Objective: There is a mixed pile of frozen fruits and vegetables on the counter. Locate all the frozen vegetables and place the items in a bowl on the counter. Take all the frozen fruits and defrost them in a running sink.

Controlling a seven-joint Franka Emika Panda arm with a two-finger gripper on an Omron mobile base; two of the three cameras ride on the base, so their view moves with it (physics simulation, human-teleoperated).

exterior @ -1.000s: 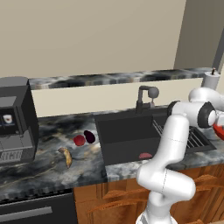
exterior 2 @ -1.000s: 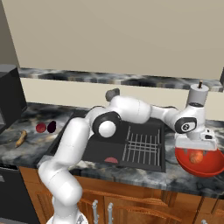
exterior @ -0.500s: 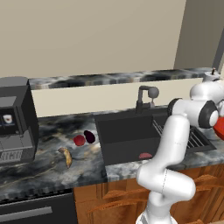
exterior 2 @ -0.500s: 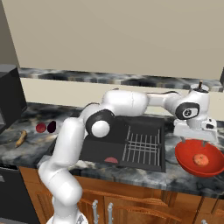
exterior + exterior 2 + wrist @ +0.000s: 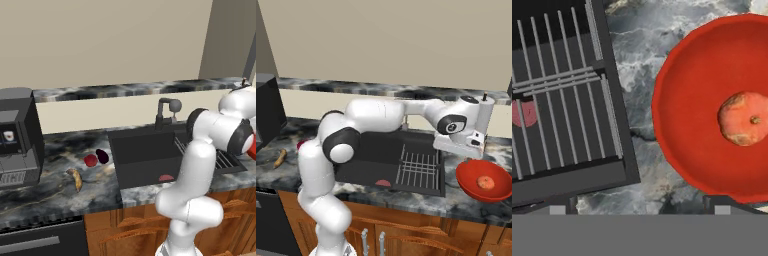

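Dark marbled counter (image 5: 476, 207) carries the red-orange bowl (image 5: 471, 176) to the right of the sink (image 5: 361, 155), and the orange-red round piece (image 5: 485, 181) lies inside that bowl. From my hand camera the bowl (image 5: 687, 110) sits just beside the sink's wire rack (image 5: 559, 100), with my gripper (image 5: 637, 206) spread wide above the stone between them, holding nothing. My arm reaches across the basin from the left, elbow bent, wrist level above the counter beside the bowl. Far to the left the red round fruit (image 5: 90, 160) touches the dark aubergine (image 5: 103, 156), with the banana (image 5: 76, 178) near them. A flat pinkish oval (image 5: 166, 177) lies in the basin, behind it the grey tap (image 5: 165, 111). Left of the pile stands a black coffee machine (image 5: 17, 135); no writing on it is legible
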